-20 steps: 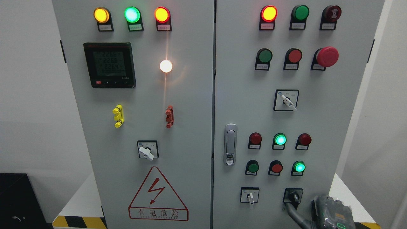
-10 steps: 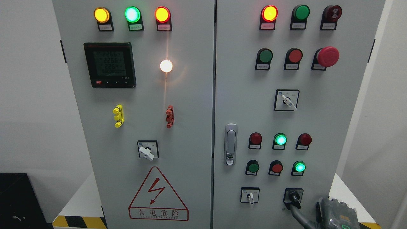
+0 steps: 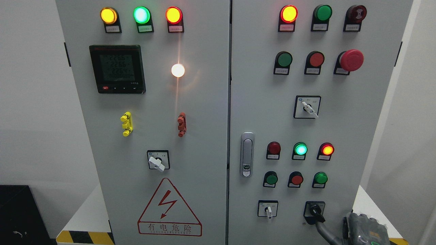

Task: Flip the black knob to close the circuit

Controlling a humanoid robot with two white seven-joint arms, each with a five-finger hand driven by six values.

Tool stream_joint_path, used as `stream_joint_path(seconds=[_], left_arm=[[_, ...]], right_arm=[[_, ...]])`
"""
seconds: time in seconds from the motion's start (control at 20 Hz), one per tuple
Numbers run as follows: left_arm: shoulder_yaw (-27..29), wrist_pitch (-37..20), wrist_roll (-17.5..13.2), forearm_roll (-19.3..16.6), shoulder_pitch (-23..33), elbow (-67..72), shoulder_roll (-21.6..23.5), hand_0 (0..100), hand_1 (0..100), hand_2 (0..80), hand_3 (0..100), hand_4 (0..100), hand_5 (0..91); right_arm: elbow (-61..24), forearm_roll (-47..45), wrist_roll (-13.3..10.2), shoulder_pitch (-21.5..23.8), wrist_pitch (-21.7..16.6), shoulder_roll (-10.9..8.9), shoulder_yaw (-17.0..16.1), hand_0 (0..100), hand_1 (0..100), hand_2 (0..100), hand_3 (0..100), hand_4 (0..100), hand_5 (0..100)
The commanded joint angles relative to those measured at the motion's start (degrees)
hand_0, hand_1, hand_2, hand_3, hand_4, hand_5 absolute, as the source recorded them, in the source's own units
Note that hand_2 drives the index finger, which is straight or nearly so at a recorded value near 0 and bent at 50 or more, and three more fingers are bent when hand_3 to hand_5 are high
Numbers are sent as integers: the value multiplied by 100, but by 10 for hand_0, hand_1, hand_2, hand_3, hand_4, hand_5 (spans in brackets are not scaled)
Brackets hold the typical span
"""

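Grey steel control cabinet (image 3: 204, 102) with two doors is being viewed head-on; the small black rotary knob (image 3: 315, 210) on its black square plate is being seen at the lower right of the right door, just right of the white-plated selector switch (image 3: 268, 209) with a white lever.

A dark grey robot finger (image 3: 323, 228) is being pressed against the knob's lower edge, reaching up from the bottom edge; the right hand (image 3: 366, 231) is being shown only in part, grey casing with a green-lit strip at the lower right corner; apart from the one extended digit, whether the other fingers are curled or spread cannot be told; nothing is being grasped around the knob, only touched. The left hand is not being shown.

In the row of round lamps above the knob, the red lamp (image 3: 327, 149) at right is being lit orange-red; the green lamp (image 3: 300, 149) in the middle is being lit bright; the dark red lamp (image 3: 274, 148) at left is unlit. In the row below, the green button (image 3: 320, 178) at right is being seen dull, unlit.

On the left door, the black digital meter (image 3: 117, 69) is displaying pale digits; the red-bordered triangular hazard sign (image 3: 169, 208) is being seen at the bottom.
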Motion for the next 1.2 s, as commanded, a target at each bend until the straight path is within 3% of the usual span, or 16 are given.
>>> stream_joint_path(seconds=[0.0, 0.55, 1.15], left_arm=[[0, 2, 0, -2, 35, 0, 1, 120, 556, 0, 0, 0, 0], [0, 2, 0, -2, 35, 0, -7, 120, 556, 0, 0, 0, 0], [0, 2, 0, -2, 35, 0, 1, 120, 556, 0, 0, 0, 0]], right_arm=[[-112, -31, -47, -33, -2, 12, -87, 0, 0, 922, 1000, 975, 979], [-147, -40, -47, -16, -11, 30, -87, 0, 0, 920, 1000, 978, 979], [-165, -102, -64, 107, -151, 74, 185, 0, 0, 917, 1000, 979, 977]])
